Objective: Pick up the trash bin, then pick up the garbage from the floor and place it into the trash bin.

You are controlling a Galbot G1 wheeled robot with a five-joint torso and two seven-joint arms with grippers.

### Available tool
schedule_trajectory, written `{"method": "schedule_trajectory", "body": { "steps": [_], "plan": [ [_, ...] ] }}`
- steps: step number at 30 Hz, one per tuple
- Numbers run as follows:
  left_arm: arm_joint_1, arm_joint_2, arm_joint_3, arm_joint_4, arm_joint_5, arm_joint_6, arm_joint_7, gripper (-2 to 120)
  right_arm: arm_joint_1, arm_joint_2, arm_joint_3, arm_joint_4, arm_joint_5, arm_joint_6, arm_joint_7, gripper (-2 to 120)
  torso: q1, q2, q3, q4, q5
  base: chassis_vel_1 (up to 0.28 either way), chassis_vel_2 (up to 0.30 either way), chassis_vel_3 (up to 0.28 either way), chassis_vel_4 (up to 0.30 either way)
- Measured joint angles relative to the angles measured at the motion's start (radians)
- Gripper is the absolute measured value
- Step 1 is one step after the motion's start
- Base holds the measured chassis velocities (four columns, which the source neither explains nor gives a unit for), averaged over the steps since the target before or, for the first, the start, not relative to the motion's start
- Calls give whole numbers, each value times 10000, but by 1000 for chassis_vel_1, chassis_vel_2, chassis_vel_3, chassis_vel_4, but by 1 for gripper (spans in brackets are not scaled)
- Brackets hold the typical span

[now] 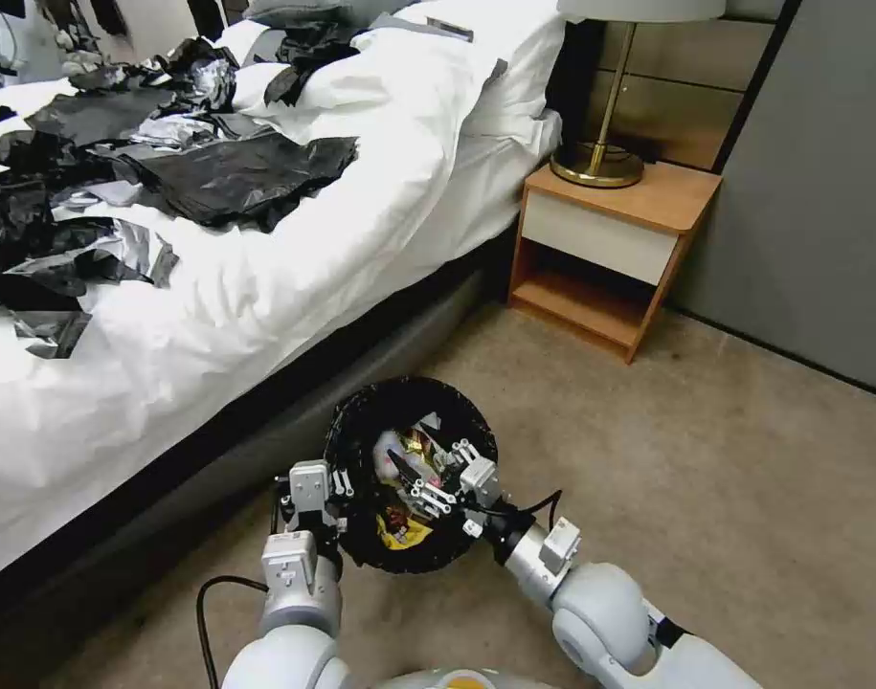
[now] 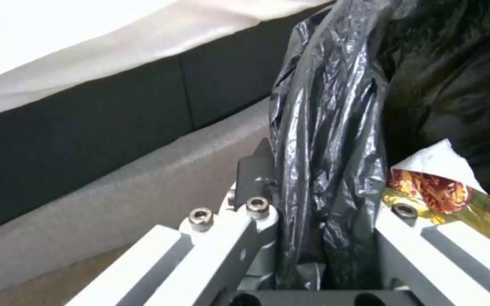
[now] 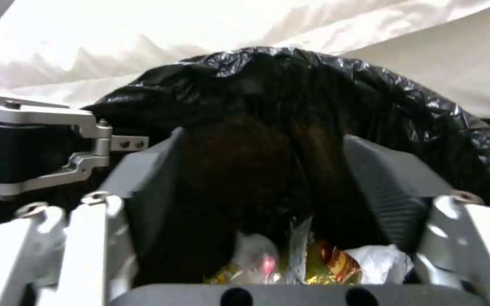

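Note:
In the head view the trash bin (image 1: 399, 390), lined with a black bag, hangs just above the carpet beside the bed. My left gripper (image 1: 337, 483) is shut on its near-left rim; the left wrist view shows the bunched black liner (image 2: 324, 148) pinched between the fingers. The right gripper (image 1: 447, 474) hovers open over the bin's mouth with nothing between its fingers. Garbage (image 1: 404, 459) lies inside: red-and-gold and yellow wrappers and white scraps (image 3: 313, 263), also seen from the left wrist as a wrapper (image 2: 443, 191). From the right wrist, the liner rim (image 3: 313, 76) arches beyond the open fingers.
A bed with a white duvet (image 1: 265, 287) runs along the left, with large black plastic sheets (image 1: 236, 177) on top. A wooden nightstand (image 1: 610, 258) holding a brass lamp (image 1: 600, 163) stands at the back right. Beige carpet (image 1: 725, 478) stretches to the right.

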Motion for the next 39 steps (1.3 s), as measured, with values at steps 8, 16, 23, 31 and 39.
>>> {"method": "schedule_trajectory", "body": {
  "steps": [8, 16, 23, 31, 39],
  "plan": [
    [-1, -49, -6, -20, 82, 0, -4, 1, -330, -20, 385, 516, -468, 221, -212, 99, 0, 0, 0, 0, 1, 0, 0, 0, 0],
    [75, -64, 5, 141, 187, -69, -4, 1, -780, 184, 1515, 2215, -946, 448, 242, 100, 0, 0, 0, 3, -1, 0, 0, 0, 0],
    [163, -22, -187, 60, 114, -128, -80, 1, -2137, 2058, 2850, 2910, -2683, 808, 1416, 100, 0, 0, -1, 0, 1, 0, 0, 0, 0],
    [191, 21, -349, -64, -78, -157, -228, 1, -3547, 3084, 3853, 2918, -3441, 1166, 2583, 100, 0, 0, -1, 0, -2, 0, 0, 0, 0],
    [220, 143, -442, -201, -244, -163, -255, 1, -4019, 3489, 4279, 2341, -3636, 1727, 2721, 100, -1, 0, -1, 1, 0, 0, 0, 0, 0]
  ]
}}
